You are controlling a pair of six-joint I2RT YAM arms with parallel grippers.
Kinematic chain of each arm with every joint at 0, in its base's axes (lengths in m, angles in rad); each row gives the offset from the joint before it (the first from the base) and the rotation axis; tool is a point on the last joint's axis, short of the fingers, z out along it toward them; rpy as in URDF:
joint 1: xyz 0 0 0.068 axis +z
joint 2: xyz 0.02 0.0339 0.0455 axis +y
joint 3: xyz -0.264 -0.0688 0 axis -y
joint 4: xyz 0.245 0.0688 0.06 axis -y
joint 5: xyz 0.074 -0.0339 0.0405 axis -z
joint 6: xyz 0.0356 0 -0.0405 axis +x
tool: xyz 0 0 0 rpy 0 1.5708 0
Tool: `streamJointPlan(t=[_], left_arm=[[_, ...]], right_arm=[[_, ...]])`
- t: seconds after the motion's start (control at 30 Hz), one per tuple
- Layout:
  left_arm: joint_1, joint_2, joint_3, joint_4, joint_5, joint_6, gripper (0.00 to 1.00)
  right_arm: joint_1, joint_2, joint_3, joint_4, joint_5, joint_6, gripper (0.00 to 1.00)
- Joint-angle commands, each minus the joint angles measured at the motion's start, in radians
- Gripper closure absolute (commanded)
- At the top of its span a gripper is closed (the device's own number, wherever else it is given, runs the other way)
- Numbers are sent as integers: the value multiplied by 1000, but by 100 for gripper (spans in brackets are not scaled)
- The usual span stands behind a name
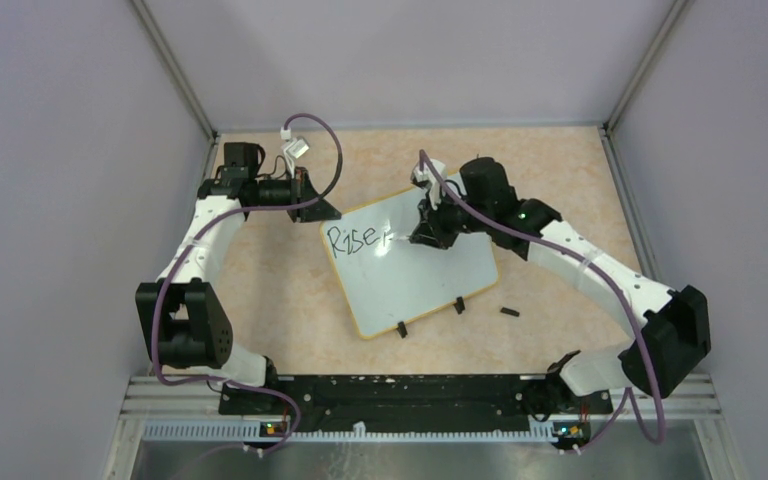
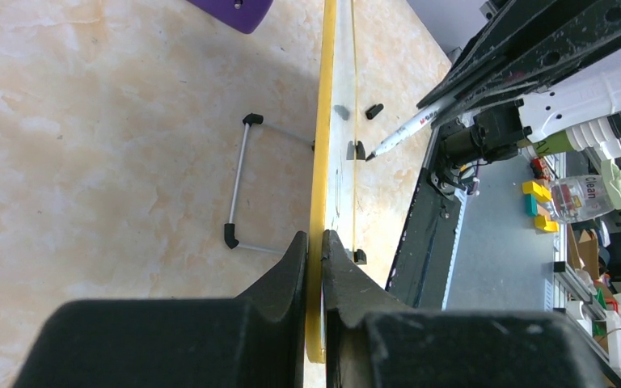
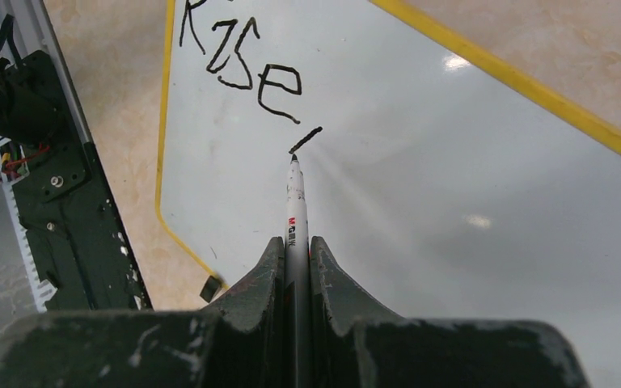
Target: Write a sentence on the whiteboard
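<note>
Your whiteboard sits mid-counter, tilted, with its two black clip feet on the near edge and a wire stand behind it. The rim reads yellow in both wrist views.

Your left tool is clamped on the whiteboard's rim, one finger on each face. The top view puts it at the far-left corner of the board.

Your right tool is closed around a marker pen with a white barrel. The barrel carries red print starting with "M"; the rest is too small to read. The pen tip touches the board at the lower end of a short slanted stroke.

The sentence so far reads "Rise" in black along the board's far-left part, followed by that one stroke, like a comma. The rest of the white face is bare.

A small black cap lies on the counter just off the board's near-right corner. A purple block shows at the top edge of the left wrist view. Off the counter, a clear bottle is labelled "Can".
</note>
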Motion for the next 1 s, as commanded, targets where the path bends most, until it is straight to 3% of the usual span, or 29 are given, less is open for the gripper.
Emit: streamJointPlan(t=[0.0,0.37,0.97], left_arm=[[-3,-25,-23,-16,-35,16,100],[-8,-23,-22,-20,-50,26,100],[-15,-25,-23,-23,-51,33,100]], right_arm=[[-42,-37,72,6,-31,-7,100],[-118,-40,85,20,-70,-9,100],[-75,21,108,55,-15,-30,100]])
